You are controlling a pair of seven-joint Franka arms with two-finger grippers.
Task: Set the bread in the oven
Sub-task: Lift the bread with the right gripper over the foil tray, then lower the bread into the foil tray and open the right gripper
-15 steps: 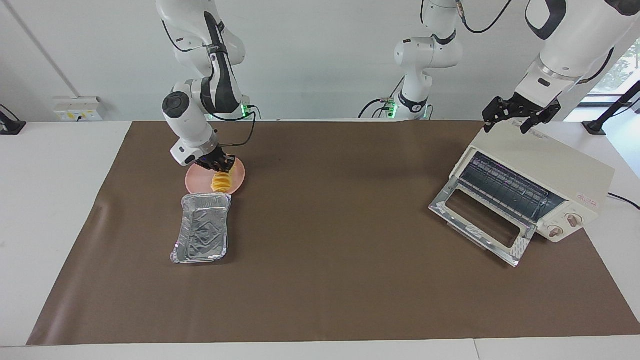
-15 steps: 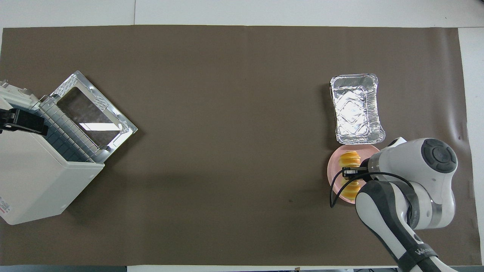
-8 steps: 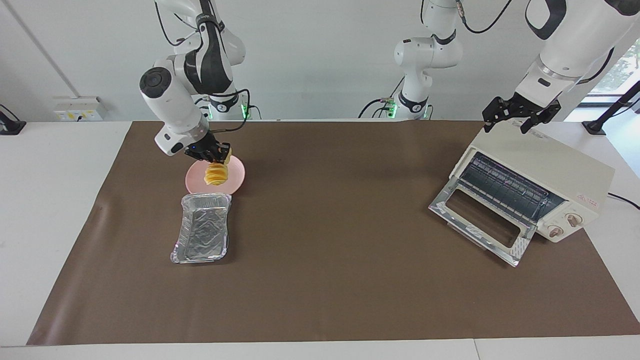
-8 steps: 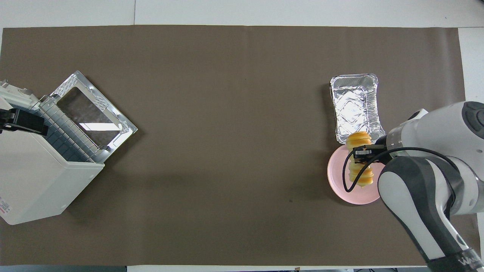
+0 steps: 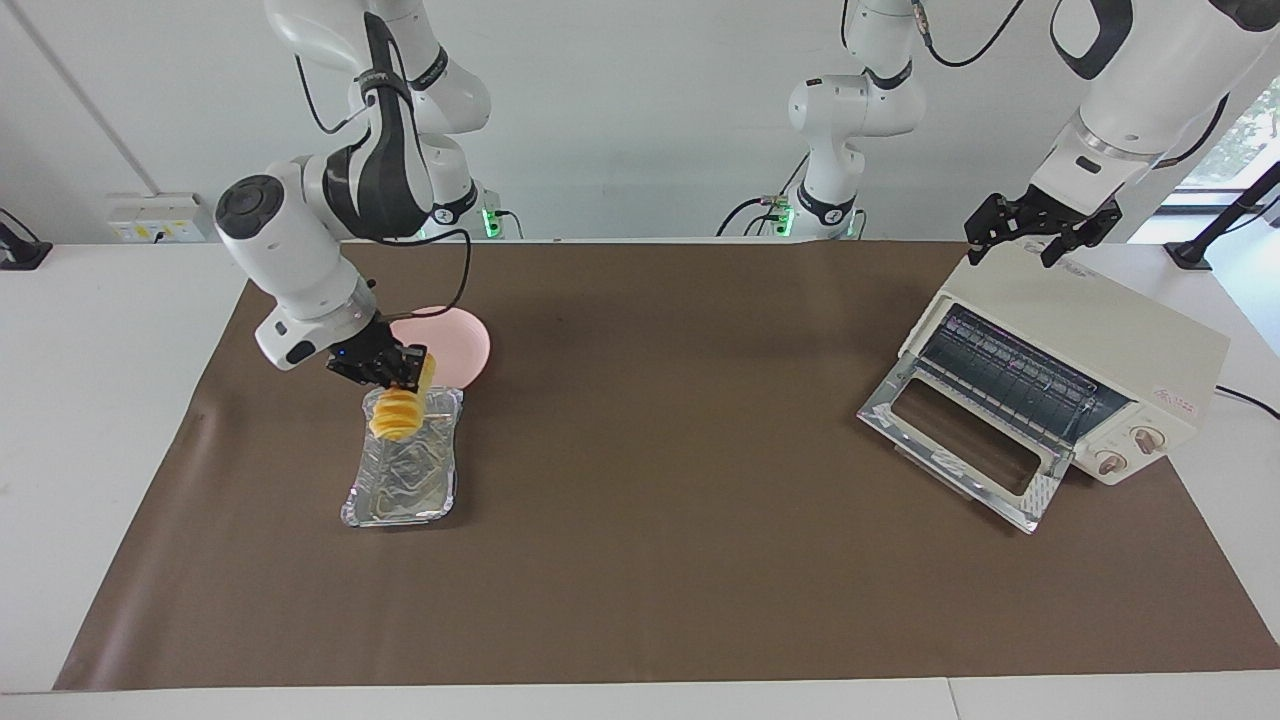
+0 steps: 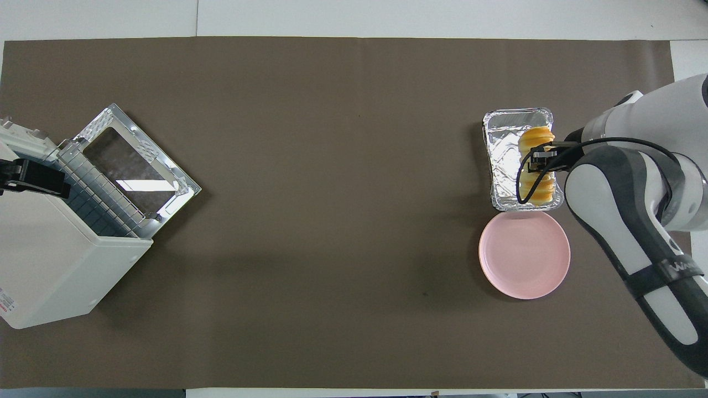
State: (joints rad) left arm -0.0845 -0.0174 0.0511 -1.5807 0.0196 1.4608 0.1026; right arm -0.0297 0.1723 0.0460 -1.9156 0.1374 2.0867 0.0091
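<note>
The bread (image 5: pixel 396 416), a ridged yellow-orange loaf, hangs in the air with my right gripper (image 5: pixel 402 376) shut on its middle. It is over most of the silver foil tray's length. From overhead the bread (image 6: pixel 536 168) covers one side of the tray (image 6: pixel 506 166), and the right gripper (image 6: pixel 543 157) crosses the loaf. The cream-white oven (image 5: pixel 1095 335) stands at the left arm's end of the table with its glass door (image 5: pixel 955 440) dropped open and its wire rack showing. My left gripper (image 5: pixel 1040 235) hovers open just over the oven's top, holding nothing.
An empty round pink plate (image 5: pixel 455 338) lies beside the foil tray, nearer to the robots. A brown mat (image 5: pixel 660 500) covers the table between tray and oven. From overhead the oven (image 6: pixel 50 265) and its open door (image 6: pixel 133 166) angle toward the table's middle.
The right gripper has lifted the bread off the pink plate and carried it away from the robots, over the foil tray. The plate is now bare. The left arm has not moved.
</note>
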